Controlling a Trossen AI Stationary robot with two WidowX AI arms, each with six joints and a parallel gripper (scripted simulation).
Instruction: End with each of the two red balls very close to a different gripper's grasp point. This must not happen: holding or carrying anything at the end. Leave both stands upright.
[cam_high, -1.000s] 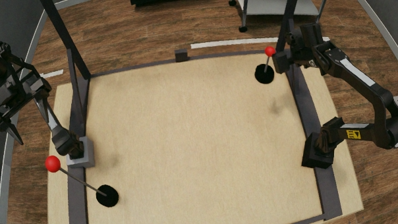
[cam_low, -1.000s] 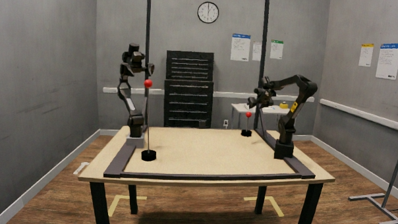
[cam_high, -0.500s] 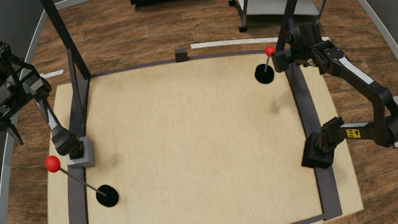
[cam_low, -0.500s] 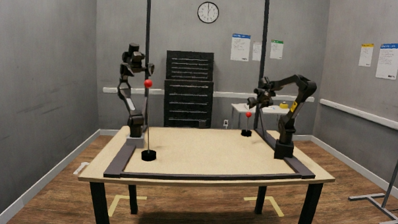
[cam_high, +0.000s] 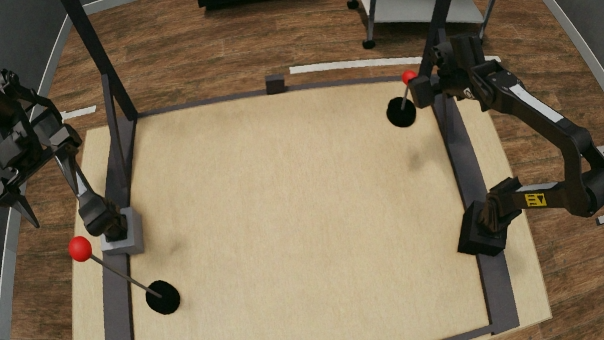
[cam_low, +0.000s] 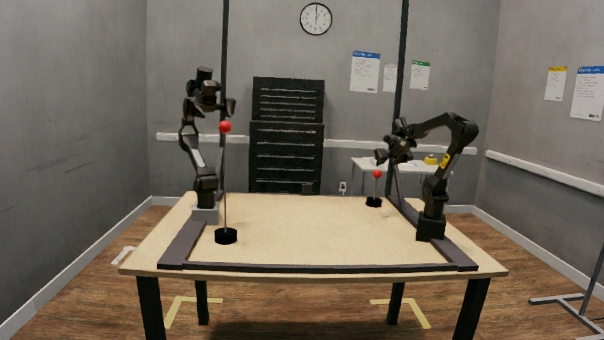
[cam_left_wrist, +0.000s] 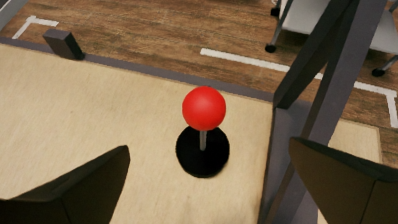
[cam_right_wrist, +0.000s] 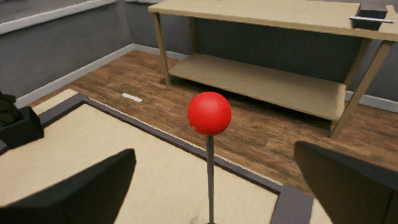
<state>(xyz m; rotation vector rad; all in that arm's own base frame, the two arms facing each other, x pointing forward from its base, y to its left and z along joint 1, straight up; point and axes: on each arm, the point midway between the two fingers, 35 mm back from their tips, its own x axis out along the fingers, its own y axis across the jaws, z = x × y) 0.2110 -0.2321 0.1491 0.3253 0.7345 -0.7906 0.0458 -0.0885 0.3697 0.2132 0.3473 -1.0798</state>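
Note:
A short stand with a black base carries a red ball (cam_high: 409, 76) at the mat's far right corner. My left gripper (cam_high: 421, 91) is open and hovers just beside and above this ball. In the left wrist view the ball (cam_left_wrist: 203, 108) sits between the open fingers, a little below them. A tall stand with a black base carries the other red ball (cam_high: 80, 248) at the near left. My right gripper (cam_low: 228, 106) is open, high up, just above this ball (cam_low: 225, 126). In the right wrist view the ball (cam_right_wrist: 209, 113) is centred ahead of the open fingers. Both stands are upright.
Dark frame rails (cam_high: 462, 150) run along the mat's edges, with upright posts (cam_high: 107, 75) at the left and right. A small dark block (cam_high: 275, 83) stands at the far edge. The arm bases (cam_high: 480, 235) stand on the rails.

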